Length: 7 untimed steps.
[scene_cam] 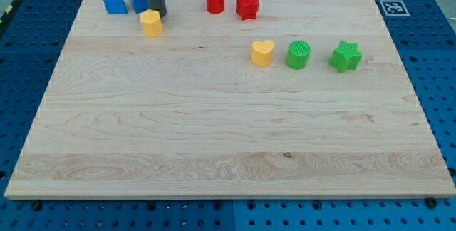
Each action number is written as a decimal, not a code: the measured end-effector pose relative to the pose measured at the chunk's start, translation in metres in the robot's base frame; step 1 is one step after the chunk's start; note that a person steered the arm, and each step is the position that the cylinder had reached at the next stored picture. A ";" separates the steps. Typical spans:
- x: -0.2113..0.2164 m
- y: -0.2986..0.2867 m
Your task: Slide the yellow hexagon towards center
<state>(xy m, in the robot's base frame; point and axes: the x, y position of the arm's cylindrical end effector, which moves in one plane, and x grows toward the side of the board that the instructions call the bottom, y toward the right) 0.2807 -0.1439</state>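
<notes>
Item: my tip (158,13), a bare rod with no fingers to open or close, stood touching the yellow hexagon (151,23) from above-right, near the worktop (214,131) top-left. Block judged light, rigid, slippery; push its far face, avoiding blue blocks (114,1).

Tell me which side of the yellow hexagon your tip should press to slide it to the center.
Its upper-left face. The yellow hexagon sits near the view's top left, so center lies down and right. My tip is at its upper-right edge, so I'd probably shift left first.
</notes>
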 end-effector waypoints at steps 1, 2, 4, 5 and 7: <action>0.018 -0.018; 0.035 -0.035; 0.056 -0.054; 0.058 -0.053; 0.084 -0.013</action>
